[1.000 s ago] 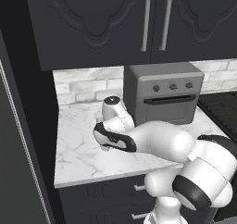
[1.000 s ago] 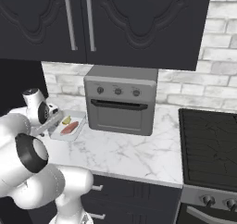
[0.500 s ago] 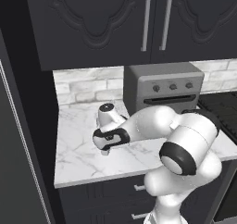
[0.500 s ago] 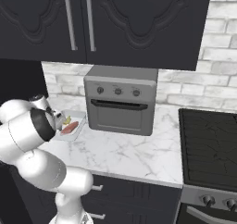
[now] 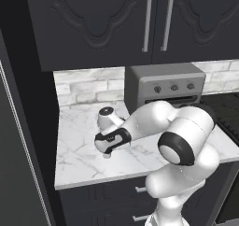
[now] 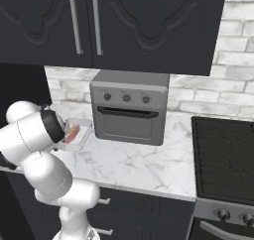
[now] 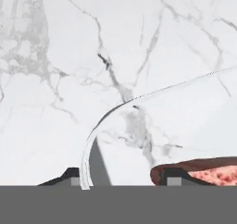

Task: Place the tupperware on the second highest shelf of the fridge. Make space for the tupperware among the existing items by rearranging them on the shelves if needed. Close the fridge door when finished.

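Hand view, lower half: gripper (image 7: pixel 122 180) tips straddle the tupperware (image 7: pixel 185 121) rim, grip unclear. Tupperware looks light, stiff, slick; best pinched at the wall.

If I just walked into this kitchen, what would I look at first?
Probably the big white robot arm bending low over the marble counter, with its gripper down at the rim of the tupperware near the counter's left end. Next, the grey toaster oven standing against the brick wall, under the dark cabinets.
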